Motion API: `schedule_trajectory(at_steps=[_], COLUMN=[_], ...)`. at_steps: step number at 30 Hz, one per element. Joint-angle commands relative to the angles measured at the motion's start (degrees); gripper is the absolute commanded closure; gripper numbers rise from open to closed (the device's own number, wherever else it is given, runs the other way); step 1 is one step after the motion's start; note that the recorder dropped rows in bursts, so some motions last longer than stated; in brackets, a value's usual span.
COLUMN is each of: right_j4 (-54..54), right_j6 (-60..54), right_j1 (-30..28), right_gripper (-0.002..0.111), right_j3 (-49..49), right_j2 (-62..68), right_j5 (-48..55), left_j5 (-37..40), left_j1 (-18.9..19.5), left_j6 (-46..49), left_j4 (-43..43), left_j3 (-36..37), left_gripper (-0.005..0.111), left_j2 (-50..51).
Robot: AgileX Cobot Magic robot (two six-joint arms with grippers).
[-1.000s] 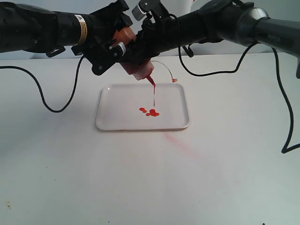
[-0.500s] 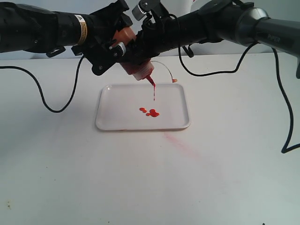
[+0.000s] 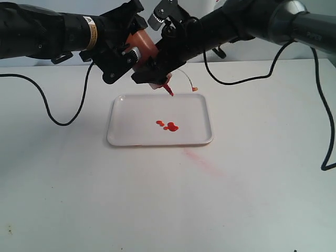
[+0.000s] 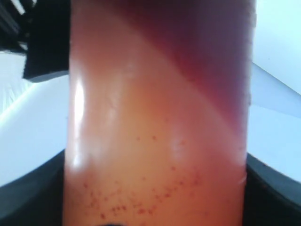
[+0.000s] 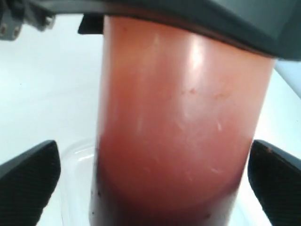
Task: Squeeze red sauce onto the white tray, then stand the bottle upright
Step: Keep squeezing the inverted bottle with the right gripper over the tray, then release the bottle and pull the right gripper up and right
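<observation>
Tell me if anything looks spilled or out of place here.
A faint pinkish smear stains the table just off the near right corner of the white tray, and it looks like a spill. The red sauce blobs themselves sit inside the tray.

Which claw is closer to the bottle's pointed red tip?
Right. The right gripper sits open around the lower end of the bottle, just above the nozzle. The left gripper clamps the bottle higher up, toward its base, farther from the nozzle.
</observation>
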Motion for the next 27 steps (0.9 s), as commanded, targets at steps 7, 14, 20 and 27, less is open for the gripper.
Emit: schedule_trajectory(at_steps=[7,14,20,27], right_j4=[-22.3,-39.5,-53.6,-46.3], right_j6=[16.3,27.2,38.7,42.0], right_j1=[0.0,0.0,-1.2,-8.0], right_gripper=[0.003,0.003,0.004,0.008], right_j3=[0.1,0.1,0.1,0.1], right_j2=[-6.7,-8.5,-9.5,-11.6], right_j5=[4.5,11.5,16.3,17.4], left_j5=[0.9,0.8,0.8,4.8], left_j1=[-0.2,-0.2,-0.2,-0.2], left_j6=[-0.5,-1.0,-1.3,-1.3], left_j4=[-1.2,-1.2,-3.1,-6.2], left_j3=[-0.7,-0.7,-0.5,1.8], left_gripper=[0.107,0.107,0.107,0.107], left_j2=[-0.8,-0.8,-0.8,-0.8])
